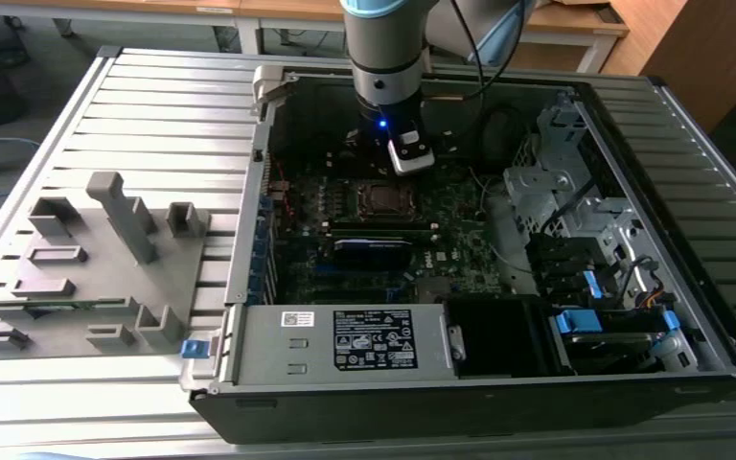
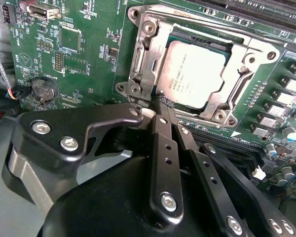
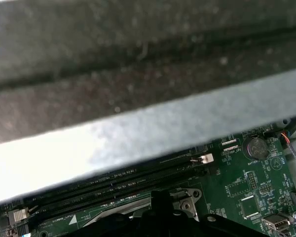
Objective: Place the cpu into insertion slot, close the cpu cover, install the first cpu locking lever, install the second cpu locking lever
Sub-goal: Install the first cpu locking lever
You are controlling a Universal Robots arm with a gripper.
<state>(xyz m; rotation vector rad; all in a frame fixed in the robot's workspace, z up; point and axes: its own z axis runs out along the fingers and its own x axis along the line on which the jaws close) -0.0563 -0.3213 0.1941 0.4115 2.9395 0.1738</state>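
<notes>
The cpu [image 2: 195,74], a flat grey-brown square chip, lies in the insertion slot [image 1: 381,198] on the green motherboard [image 2: 84,54]. The silver cpu cover [image 2: 232,94] is folded down flat over it, its window framing the chip. In the second wrist view my gripper [image 2: 158,105] has its two black fingers [image 2: 163,148] brought together, the tips at the cover's corner beside a socket screw [image 2: 133,90]. Nothing shows between them. In the exterior view the gripper [image 1: 401,165] hangs just behind the slot, inside the open computer case.
Black memory slots [image 3: 138,180] run beside the socket, and a round coin battery [image 2: 43,89] sits on the board. A blurred grey bar [image 3: 148,133] crosses the first wrist view close up. The case holds a power supply [image 1: 368,340] and drive bays [image 1: 598,249]. A grey fixture [image 1: 100,268] stands at the exterior view's left.
</notes>
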